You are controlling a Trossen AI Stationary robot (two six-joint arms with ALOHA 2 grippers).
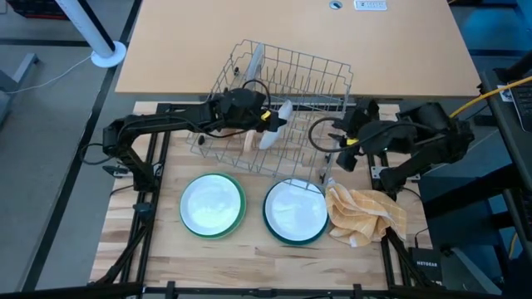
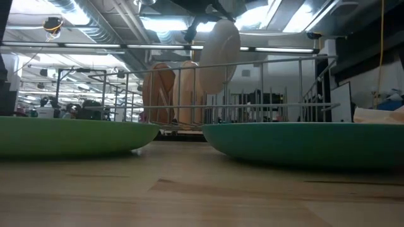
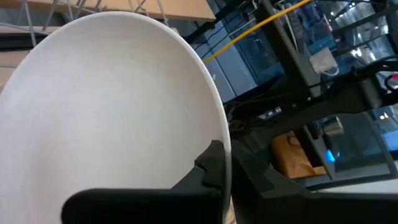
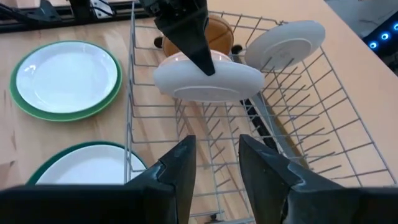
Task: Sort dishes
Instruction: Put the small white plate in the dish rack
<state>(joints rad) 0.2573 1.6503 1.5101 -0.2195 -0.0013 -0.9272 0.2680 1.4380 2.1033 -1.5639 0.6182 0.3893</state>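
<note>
left arm held a white plate over the rack

the left gripper (image 1: 268,119) had its jaws clamped on the rim of a small white plate (image 4: 208,79), holding it tilted above the middle of the wire rack (image 1: 324,71). the right gripper (image 4: 216,163) waited at the rack's right edge, jaws apart, holding nothing. another white plate (image 4: 286,42) leaned in the rack's far side, and one brown plate and one pale pink plate stood upright in slots. on the table (image 1: 249,257) in front lay a white plate on a green plate (image 1: 213,205) and a white plate on a teal plate (image 1: 295,211), side by side. a yellow checked cloth (image 1: 366,214) lay crumpled just beside the teal one.

risks: the grip was on the rim only, and the plate looked smooth and glossy, so it could slip or swing. lowered off line, it could strike a wire or the upright plates and knock them over. the right arm sat near, so the arms could bump.

materials: thin grey metal wires in an open grid; round matte discs; shallow round glazed plates; soft folded fabric; pale wood table.
</note>
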